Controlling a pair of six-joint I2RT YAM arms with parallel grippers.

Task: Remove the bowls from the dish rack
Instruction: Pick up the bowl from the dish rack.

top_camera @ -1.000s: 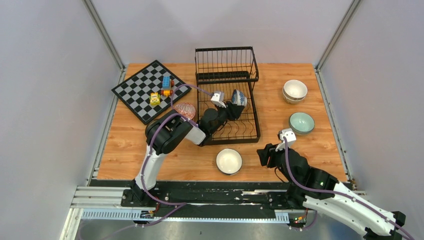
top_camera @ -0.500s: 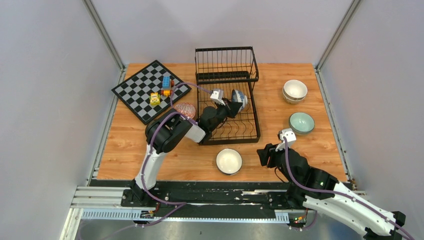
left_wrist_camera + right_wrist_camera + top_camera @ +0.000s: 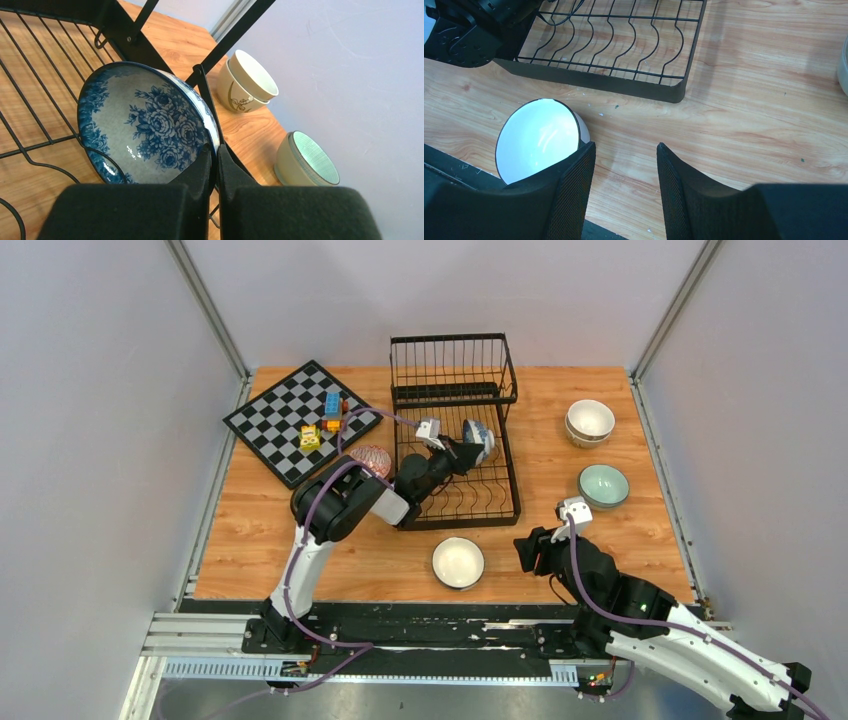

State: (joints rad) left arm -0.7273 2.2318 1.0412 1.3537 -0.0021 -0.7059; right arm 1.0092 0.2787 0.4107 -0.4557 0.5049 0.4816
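**Left arm is grabbing the blue bowl in the rack**

Standing here watching this two-arm setup. The left end effector [image 3: 214, 150] is reaching into the dish rack [image 3: 460, 523] and its fingers are pressing together on the rim of the blue floral bowl [image 3: 145, 125], one finger inside the rim and one outside. That bowl is standing tilted on edge in the right part of the rack, leaning by the side wire, and as far as I can see it's the only bowl sitting in there.

The right end effector [image 3: 624, 150] is hanging low over the table [image 3: 300, 540] just in front of the rack's near right corner, fingers spread with nothing between them. A white bowl [image 3: 536, 137] with a dark rim is sitting upright right beside its left finger, near the table's front edge.

The other bowls are sitting out on the table: two stacked cream bowls [image 3: 590, 422] off to the right of the rack, a mint bowl [image 3: 604, 485] a bit nearer than those, and a pinkish patterned bowl [image 3: 371, 458] just left of the rack, partly hidden behind the left arm. A chessboard [image 3: 285, 425] is lying at the far left with some toy blocks [image 3: 325, 420] on it.
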